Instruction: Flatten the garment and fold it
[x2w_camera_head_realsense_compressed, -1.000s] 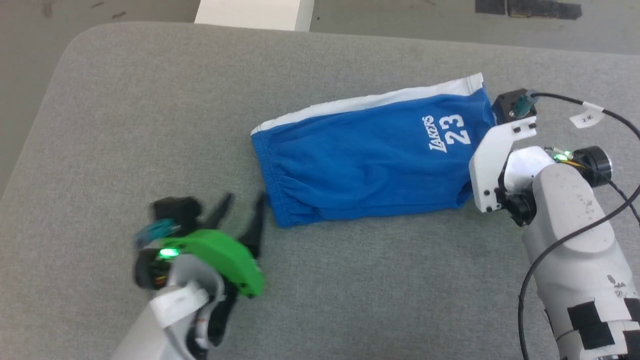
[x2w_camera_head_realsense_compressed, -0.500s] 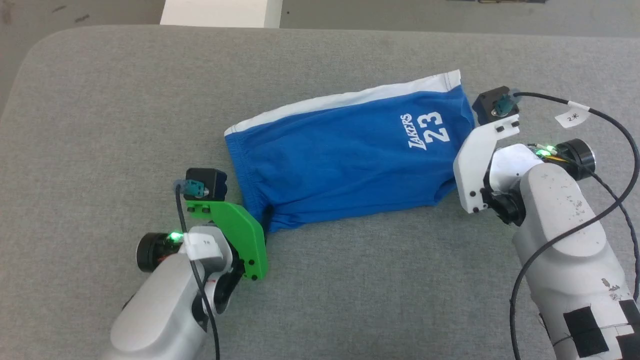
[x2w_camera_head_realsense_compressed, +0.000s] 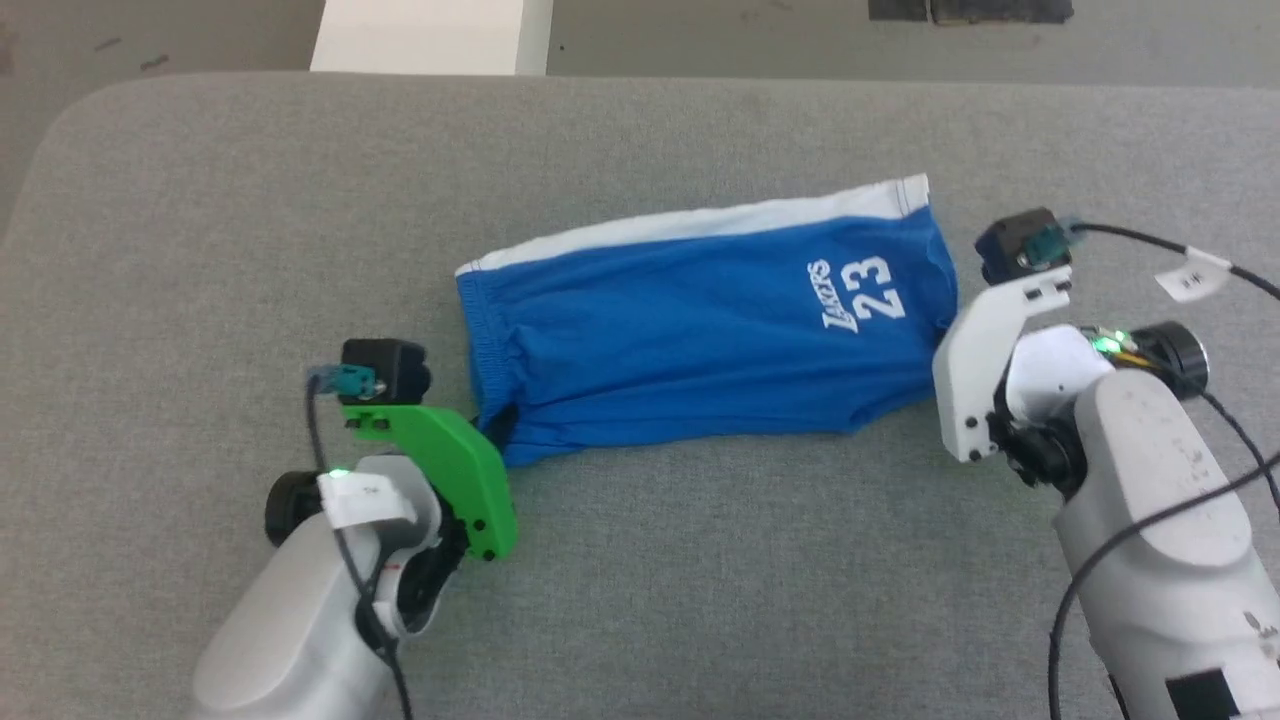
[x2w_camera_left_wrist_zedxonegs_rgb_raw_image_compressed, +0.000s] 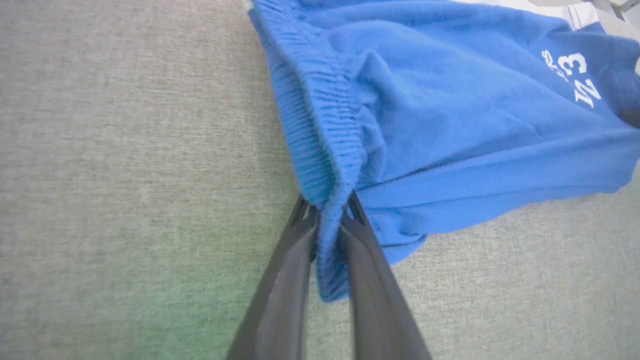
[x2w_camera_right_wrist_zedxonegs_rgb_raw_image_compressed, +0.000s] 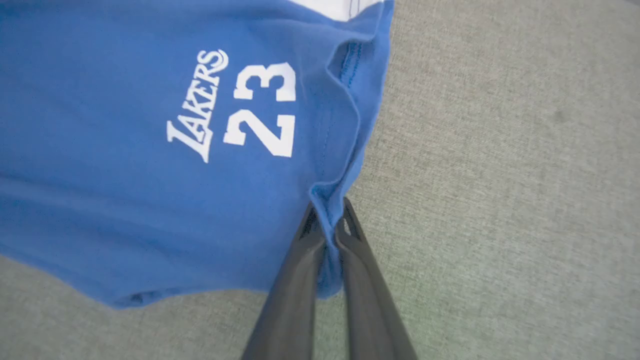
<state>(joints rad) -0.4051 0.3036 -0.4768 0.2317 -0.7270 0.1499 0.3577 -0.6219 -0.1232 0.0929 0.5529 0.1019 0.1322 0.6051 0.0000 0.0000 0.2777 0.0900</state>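
The garment (x2w_camera_head_realsense_compressed: 700, 330), royal-blue shorts with a white side band and white "Lakers 23" print, lies mostly flat across the middle of the grey table, waistband to the left and leg hem to the right. My left gripper (x2w_camera_left_wrist_zedxonegs_rgb_raw_image_compressed: 327, 205) is shut on the near corner of the gathered elastic waistband, with blue fabric pinched between its fingers. In the head view that gripper (x2w_camera_head_realsense_compressed: 500, 425) sits under its green mount at the garment's lower left corner. My right gripper (x2w_camera_right_wrist_zedxonegs_rgb_raw_image_compressed: 327, 210) is shut on the near corner of the leg hem, just right of the print.
The grey padded table (x2w_camera_head_realsense_compressed: 250, 250) stretches wide to the left and toward me. A white block (x2w_camera_head_realsense_compressed: 430, 35) stands past the far edge, with floor beyond. A black cable with a white tag (x2w_camera_head_realsense_compressed: 1190, 280) loops off my right wrist.
My left gripper, open beside the waistband a second ago, has moved onto the waistband's near corner and shut on it. The right gripper has kept its hold. The head view has shifted slightly.
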